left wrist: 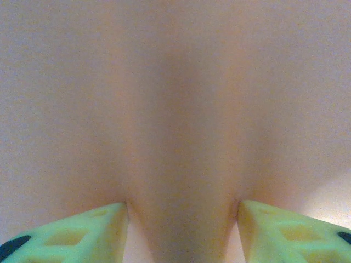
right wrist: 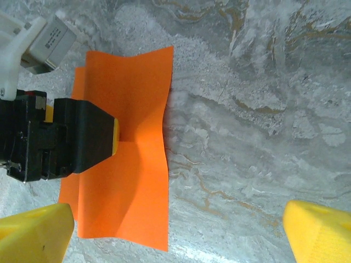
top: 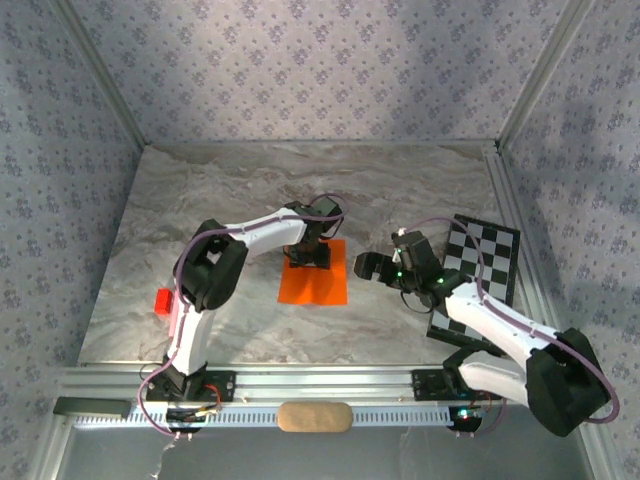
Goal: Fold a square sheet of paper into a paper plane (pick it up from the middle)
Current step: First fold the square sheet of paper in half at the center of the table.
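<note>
Reaching down, left hand (top: 308,261) touches sheet (top: 318,288).

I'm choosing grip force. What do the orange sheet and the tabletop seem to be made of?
The sheet looks like thin matte paper: it bows into a soft ridge. The tabletop has a grey, veined marble look; whether it is stone or printed laminate, I cannot tell.

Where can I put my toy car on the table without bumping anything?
Bare: the far strip of table along the back wall, and the left side past the red block. Crowded: the middle, where the left pincer touches the orange sheet and the right pincer hovers beside it, near the checkerboard card.
</note>
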Action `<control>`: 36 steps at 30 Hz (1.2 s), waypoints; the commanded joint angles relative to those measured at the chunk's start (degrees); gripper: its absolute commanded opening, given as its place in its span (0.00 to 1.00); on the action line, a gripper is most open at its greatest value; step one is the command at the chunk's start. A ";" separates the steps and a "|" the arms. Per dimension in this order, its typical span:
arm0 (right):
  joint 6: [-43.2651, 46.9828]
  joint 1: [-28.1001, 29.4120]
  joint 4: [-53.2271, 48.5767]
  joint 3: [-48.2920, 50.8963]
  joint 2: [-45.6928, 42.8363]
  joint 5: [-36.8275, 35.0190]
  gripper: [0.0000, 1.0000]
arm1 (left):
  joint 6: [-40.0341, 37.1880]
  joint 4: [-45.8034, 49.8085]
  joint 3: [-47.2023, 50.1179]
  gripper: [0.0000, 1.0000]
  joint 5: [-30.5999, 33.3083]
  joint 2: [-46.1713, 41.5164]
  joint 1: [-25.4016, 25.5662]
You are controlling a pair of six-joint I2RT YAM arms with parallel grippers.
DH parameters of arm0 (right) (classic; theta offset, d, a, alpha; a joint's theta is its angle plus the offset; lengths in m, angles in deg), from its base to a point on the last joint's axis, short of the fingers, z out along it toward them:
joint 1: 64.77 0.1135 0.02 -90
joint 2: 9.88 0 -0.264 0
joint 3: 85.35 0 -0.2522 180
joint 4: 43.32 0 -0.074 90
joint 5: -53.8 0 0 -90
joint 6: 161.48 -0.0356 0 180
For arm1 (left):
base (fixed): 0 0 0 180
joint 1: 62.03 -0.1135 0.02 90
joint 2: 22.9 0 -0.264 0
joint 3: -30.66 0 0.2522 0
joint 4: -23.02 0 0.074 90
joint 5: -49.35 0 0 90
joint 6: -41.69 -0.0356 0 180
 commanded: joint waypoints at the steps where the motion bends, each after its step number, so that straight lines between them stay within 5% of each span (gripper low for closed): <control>1: -0.98 0.38 -0.99 0.34 -1.60 -2.32 1.00 | 0.09 -3.34 2.15 0.50 -1.43 -2.83 0.54; 15: -4.09 0.44 -1.18 2.11 -7.20 -9.08 1.00 | 1.65 -8.84 6.11 0.39 -5.11 -11.45 -0.71; 26: -3.53 -4.94 -4.25 0.62 -9.43 -6.23 0.99 | 12.56 -36.70 18.73 0.40 -30.71 -20.23 -6.49; 36: -4.94 -7.20 0.73 0.94 -7.62 3.46 0.99 | 16.06 -45.23 23.07 0.41 -33.69 -16.37 -7.13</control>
